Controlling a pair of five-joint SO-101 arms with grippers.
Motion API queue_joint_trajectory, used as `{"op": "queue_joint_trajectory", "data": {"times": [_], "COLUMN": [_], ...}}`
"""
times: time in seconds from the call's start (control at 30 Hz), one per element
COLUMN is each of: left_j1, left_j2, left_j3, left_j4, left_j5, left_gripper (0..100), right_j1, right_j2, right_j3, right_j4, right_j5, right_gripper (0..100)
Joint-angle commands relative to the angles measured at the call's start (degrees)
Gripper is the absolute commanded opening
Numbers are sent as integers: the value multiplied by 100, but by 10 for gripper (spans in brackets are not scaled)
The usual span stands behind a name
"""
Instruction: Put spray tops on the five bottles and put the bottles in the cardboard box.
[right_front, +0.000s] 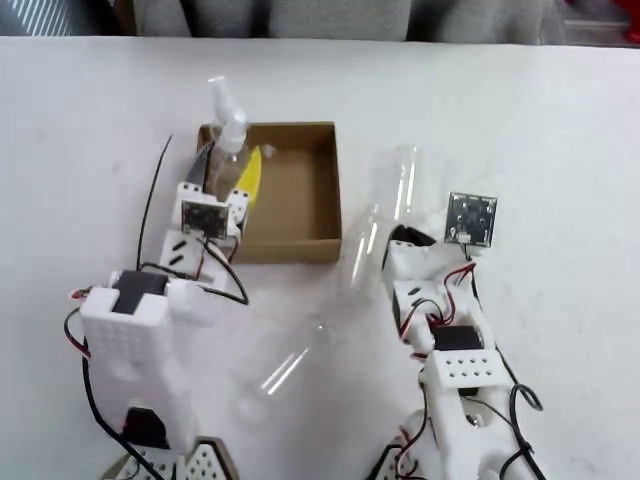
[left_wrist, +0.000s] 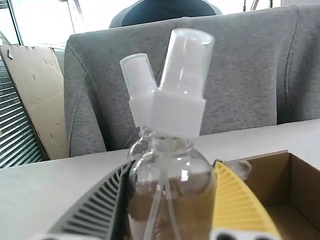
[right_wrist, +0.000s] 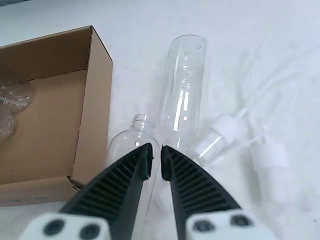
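Note:
My left gripper (left_wrist: 170, 200) is shut on a clear bottle (left_wrist: 167, 175) fitted with a white spray top (left_wrist: 182, 82), held upright between its grey and yellow fingers (left_wrist: 237, 205) at the left end of the cardboard box (right_front: 295, 190). Right behind it stands a second topped bottle (left_wrist: 139, 90). My right gripper (right_wrist: 155, 150) is shut, empty, over an uncapped bottle (right_wrist: 127, 145) lying beside the box wall (right_wrist: 95, 115). A longer clear bottle (right_wrist: 182, 90) lies past it, and two loose spray tops (right_wrist: 225, 130) lie next to that one. Round bottle bases (right_wrist: 12, 97) show inside the box.
Another clear bottle (right_front: 290, 365) lies on the white table (right_front: 520, 120) between the two arm bases. A small square board (right_front: 471, 219) is mounted on the right arm, at the gripper. Grey chair backs (left_wrist: 250, 75) stand beyond the table's far edge.

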Motion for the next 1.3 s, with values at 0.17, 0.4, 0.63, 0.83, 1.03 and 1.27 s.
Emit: {"op": "queue_joint_trajectory", "data": {"times": [0.17, 0.4, 0.63, 0.83, 1.03, 1.27], "left_j1": [84, 31, 31, 22, -40, -40], "left_j2": [-84, -505, -523, -514, -558, -558], "left_j3": [88, 413, 422, 431, 431, 431], "left_j4": [-141, -105, -105, -88, -88, -88], "left_j5": [9, 35, 18, 44, 18, 9], "left_gripper": [75, 76, 77, 252, 290, 294], "right_j1": [48, 48, 48, 48, 48, 40], "right_j2": [-101, -101, -92, -92, -84, -84], "right_j3": [-53, -53, -53, -53, -53, -53], "right_j4": [-110, -110, -110, -110, -110, -110], "right_j5": [0, 0, 0, 0, 0, 0], "right_gripper": [21, 21, 21, 21, 21, 21]}}
